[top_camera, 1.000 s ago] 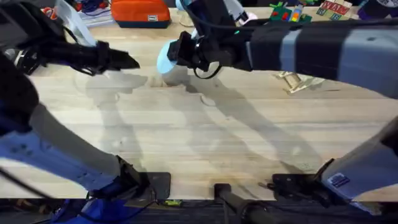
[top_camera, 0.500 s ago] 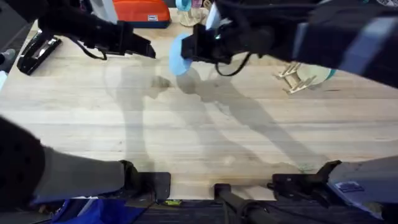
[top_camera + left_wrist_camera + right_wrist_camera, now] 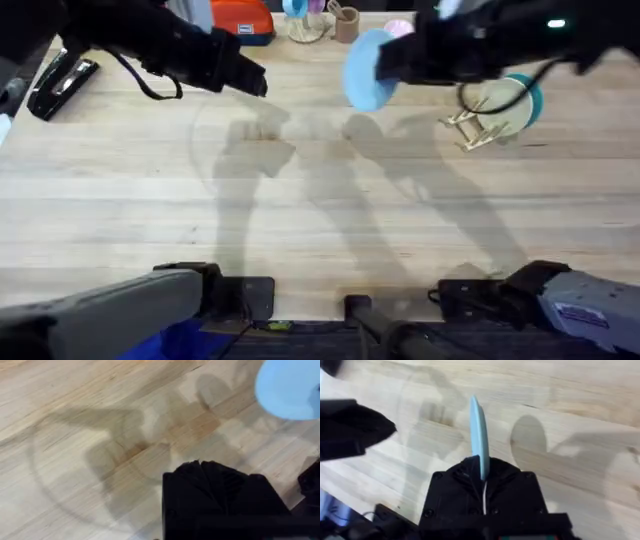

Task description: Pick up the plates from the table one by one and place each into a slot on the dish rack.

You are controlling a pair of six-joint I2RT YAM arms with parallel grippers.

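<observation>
A: Right gripper (image 3: 481, 476), state of jaws?
B: Jaws were clamped on the light blue plate (image 3: 368, 68) by its edge; the plate stood edge-on in the right wrist view and was raised clear of the tabletop (image 3: 300, 220).
A: Plate location?
B: It hung above the far middle of the tabletop, near the dish rack (image 3: 478, 125) but apart from it. 1 teal plate (image 3: 527, 98) and 1 cream plate (image 3: 500, 102) stood in the rack.
A: Left gripper (image 3: 252, 82)?
B: It was raised over the far left; jaws looked together, with nothing between them.
</observation>
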